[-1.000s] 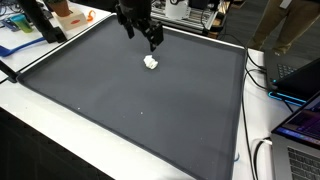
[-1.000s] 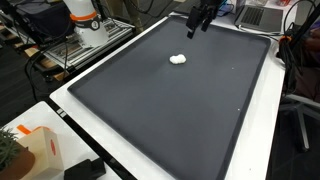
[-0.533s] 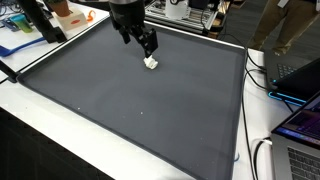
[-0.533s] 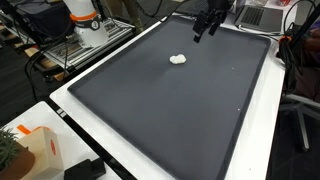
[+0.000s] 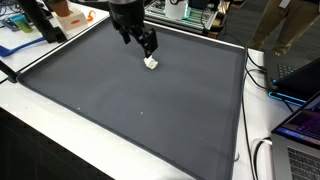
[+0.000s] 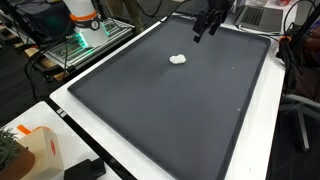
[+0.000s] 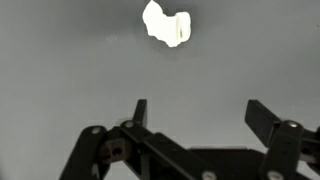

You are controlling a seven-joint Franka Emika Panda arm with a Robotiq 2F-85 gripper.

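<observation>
Your largest item is the dark grey rectangular mat [image 5: 150,115], which fills the white-edged table [image 5: 40,108] and shows in both exterior views [image 6: 170,115]. Above its far end you have the black robot arm [image 5: 127,12], coming down at a slant. At its tip your black two-fingered gripper [image 5: 150,49] hangs over the mat with its jaws spread wide apart and nothing between them. The wrist view confirms this: the two dark fingers [image 7: 262,115] stand well apart on either side of the gripper [image 7: 200,115], with only bare grey mat in the gap.

The smallest item is the small white crumpled lump [image 5: 151,63], lying on the mat toward its far end. In an exterior view it sits just beside your fingertips. From another angle the lump [image 6: 178,59] lies apart from the gripper [image 6: 199,34]. In the wrist view the lump [image 7: 166,23] is beyond the fingertips, untouched.
</observation>
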